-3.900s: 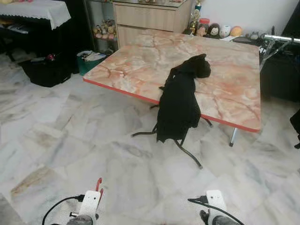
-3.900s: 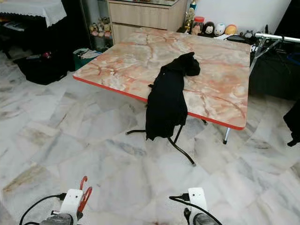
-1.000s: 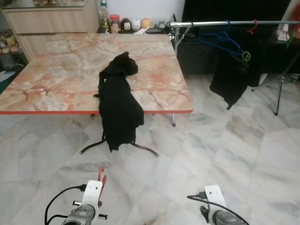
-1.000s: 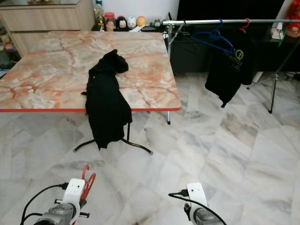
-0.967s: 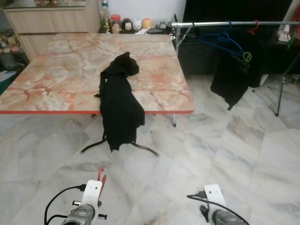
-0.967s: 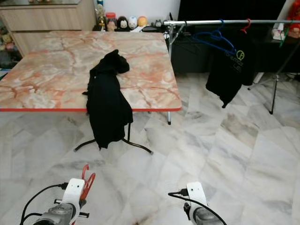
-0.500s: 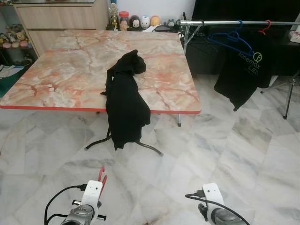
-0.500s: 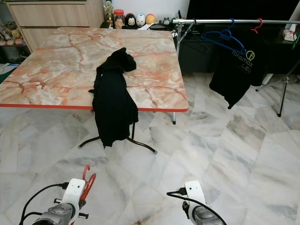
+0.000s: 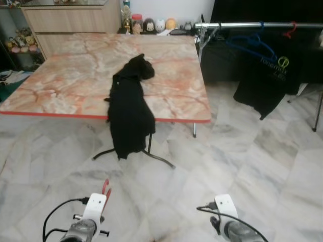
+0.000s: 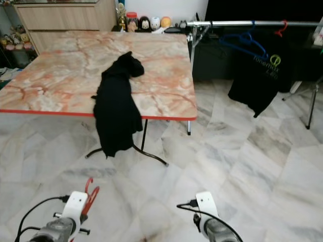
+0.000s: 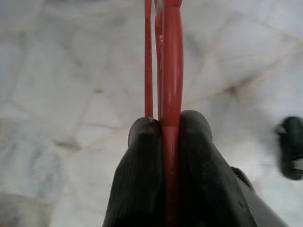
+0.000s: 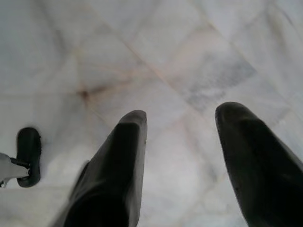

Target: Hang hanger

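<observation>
Though pinched, red hanger [image 11: 171, 71] mostly cropped

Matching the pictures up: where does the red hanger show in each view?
Left eye: red hanger low left, above the left gripper.
Right eye: low left.
Left wrist: centre, pinched between the fingers.
Right wrist: not in it.
Shared landmark: marble floor.

floor [image 9: 237, 166]: open to rail [image 9: 242, 24] | table [image 9: 65, 80]: left | rail: 2 hangers, black shirt [image 9: 265, 83]
</observation>
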{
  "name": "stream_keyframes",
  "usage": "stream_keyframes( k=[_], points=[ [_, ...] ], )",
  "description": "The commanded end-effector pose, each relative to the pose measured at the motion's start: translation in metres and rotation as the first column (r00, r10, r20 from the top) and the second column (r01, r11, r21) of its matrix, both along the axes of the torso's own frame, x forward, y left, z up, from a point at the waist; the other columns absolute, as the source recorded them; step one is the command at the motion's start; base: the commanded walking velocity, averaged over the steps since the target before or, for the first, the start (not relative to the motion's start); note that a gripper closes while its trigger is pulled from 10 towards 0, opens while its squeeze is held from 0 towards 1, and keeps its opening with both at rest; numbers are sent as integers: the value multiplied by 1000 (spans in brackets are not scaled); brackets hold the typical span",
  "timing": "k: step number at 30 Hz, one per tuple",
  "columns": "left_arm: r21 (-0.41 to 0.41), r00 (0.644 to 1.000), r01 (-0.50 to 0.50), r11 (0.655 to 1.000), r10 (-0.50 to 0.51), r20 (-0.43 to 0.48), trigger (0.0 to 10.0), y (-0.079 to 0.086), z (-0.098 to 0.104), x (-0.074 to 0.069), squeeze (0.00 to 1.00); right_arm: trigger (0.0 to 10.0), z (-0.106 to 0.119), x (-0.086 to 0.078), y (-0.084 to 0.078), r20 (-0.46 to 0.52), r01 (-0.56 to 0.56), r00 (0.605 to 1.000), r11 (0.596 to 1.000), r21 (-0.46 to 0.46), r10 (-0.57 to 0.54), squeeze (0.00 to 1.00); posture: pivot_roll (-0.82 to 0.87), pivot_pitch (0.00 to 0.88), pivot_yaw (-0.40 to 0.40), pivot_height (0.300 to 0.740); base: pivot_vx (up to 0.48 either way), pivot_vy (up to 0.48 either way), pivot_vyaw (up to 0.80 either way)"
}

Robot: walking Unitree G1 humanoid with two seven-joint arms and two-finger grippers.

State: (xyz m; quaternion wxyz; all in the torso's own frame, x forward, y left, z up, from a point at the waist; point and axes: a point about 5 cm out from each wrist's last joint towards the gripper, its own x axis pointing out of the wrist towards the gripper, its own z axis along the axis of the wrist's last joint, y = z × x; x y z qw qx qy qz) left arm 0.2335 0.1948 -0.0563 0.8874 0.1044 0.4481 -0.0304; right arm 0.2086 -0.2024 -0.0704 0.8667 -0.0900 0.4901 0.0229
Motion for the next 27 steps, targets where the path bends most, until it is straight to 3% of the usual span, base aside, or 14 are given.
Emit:
stream_keyframes(
  k=[1,27],
  points=[
    [13,1000,4,1000,-4,-17,10000,4,-1,-2,0,10000,3,6,3,20,-11,1000,1000,4,11,0,-46,0,-18,740,0,-319,0],
    [12,1000,4,1000,-4,-18,10000,4,-1,-3,0,10000,2,5,4,16,-19,1000,1000,-1,19,0,-49,0,-12,740,0,-319,0]
  ],
)
